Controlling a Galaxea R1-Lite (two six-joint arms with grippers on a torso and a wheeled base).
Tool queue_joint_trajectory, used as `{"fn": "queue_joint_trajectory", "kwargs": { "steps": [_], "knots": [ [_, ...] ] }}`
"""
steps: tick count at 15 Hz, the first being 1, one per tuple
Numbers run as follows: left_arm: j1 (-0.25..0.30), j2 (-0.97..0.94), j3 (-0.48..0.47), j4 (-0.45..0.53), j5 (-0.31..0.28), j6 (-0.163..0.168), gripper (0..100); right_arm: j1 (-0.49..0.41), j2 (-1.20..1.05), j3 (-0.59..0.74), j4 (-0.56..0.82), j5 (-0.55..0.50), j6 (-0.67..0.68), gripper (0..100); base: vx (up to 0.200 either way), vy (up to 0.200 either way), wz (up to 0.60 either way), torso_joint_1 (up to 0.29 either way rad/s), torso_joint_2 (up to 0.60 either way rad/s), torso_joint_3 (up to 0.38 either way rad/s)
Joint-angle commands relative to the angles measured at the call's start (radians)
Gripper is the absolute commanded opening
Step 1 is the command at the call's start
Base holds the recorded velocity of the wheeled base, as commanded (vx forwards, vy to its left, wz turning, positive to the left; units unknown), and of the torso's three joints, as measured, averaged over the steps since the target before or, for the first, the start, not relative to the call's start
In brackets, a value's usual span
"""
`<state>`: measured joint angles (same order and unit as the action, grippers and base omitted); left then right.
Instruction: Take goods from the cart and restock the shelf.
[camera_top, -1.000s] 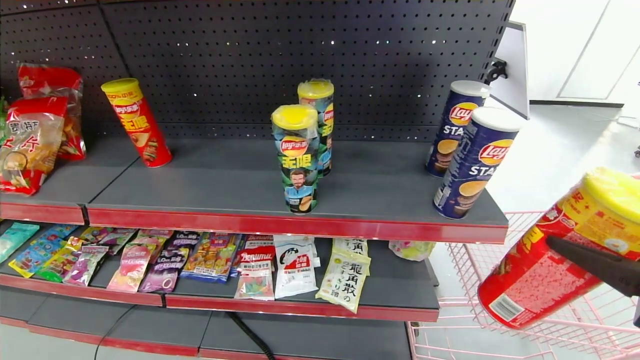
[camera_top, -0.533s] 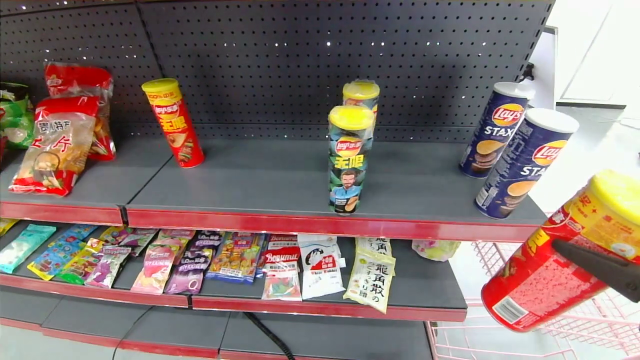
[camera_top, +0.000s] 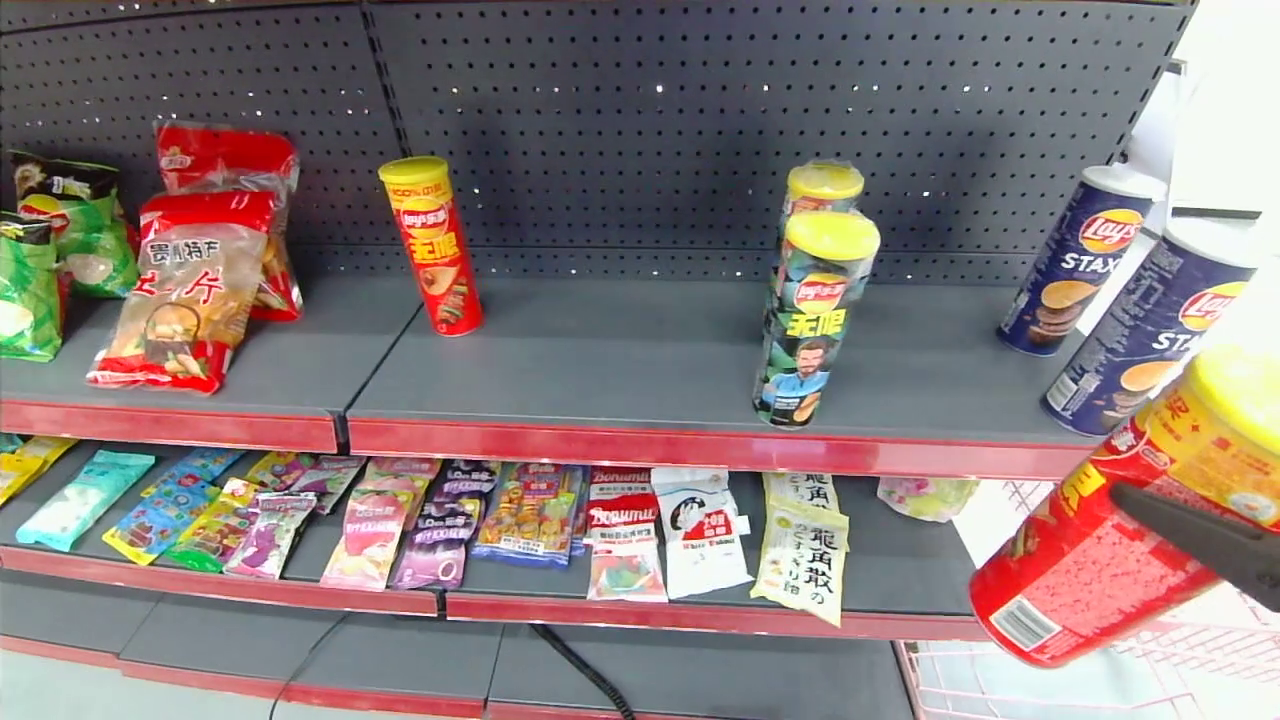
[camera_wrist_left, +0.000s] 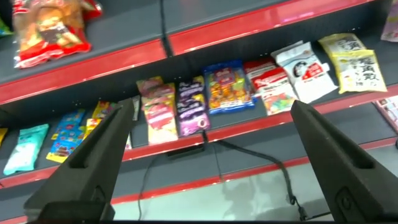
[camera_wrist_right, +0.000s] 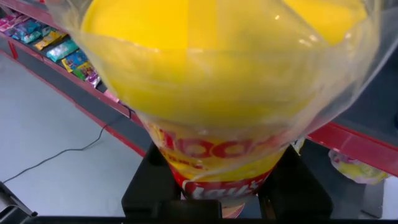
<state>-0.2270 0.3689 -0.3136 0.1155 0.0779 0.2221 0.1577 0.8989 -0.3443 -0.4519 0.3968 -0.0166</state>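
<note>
1. Dark pegboard (camera_top: 640, 120) backs the grey upper shelf (camera_top: 620, 350). The head view takes in its whole row: snack bags (camera_top: 190, 290) at the left, a shelved red can (camera_top: 432, 245), two green-wrapped cans (camera_top: 815, 310) standing one behind the other, and two blue cans (camera_top: 1110, 260) at the right end.
2. That view also shows the right gripper (camera_top: 1190, 530) clamped on the held can (camera_top: 1090, 540). The can is red with a yellow lid and tilted, and it sits off the shelf's right end, in front of the blue cans. The pink cart (camera_top: 960, 690) shows beneath it.
3. The right wrist view looks down the held can from its lid end, showing clear film over the yellow lid and black fingers (camera_wrist_right: 149, 186) pressed against both sides of the red body.
4. The left wrist view shows the left gripper (camera_wrist_left: 211, 162) with its fingers spread wide and nothing between them. It faces the flat packets (camera_wrist_left: 217, 93) on the lower shelf (camera_top: 880, 560).
</note>
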Motion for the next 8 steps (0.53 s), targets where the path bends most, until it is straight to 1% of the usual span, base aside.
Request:
{"fn": "queue_joint_trajectory", "kwargs": {
  "steps": [1,5,7,8],
  "knots": [
    [0.0,-0.001,-0.002,0.0,0.0,0.0,100,0.0,0.0,0.001,-0.001,0.0,0.0,0,0.0,0.2,0.0,-0.002,0.0,0.002],
    [0.0,0.004,-0.01,0.0,0.0,0.002,100,0.0,-0.002,0.004,-0.002,-0.004,0.0,0,0.0,0.2,0.0,0.002,0.0,0.004],
    [0.0,0.01,-0.01,0.0,0.0,0.014,100,0.0,-0.003,0.01,-0.002,-0.004,0.0,0,0.0,0.2,0.0,0.005,0.0,0.002],
    [0.0,0.01,-0.01,0.0,0.0,0.014,100,0.0,-0.002,0.01,-0.002,-0.004,0.0,0,0.0,0.2,0.0,0.002,0.0,0.002]
  ]
}}
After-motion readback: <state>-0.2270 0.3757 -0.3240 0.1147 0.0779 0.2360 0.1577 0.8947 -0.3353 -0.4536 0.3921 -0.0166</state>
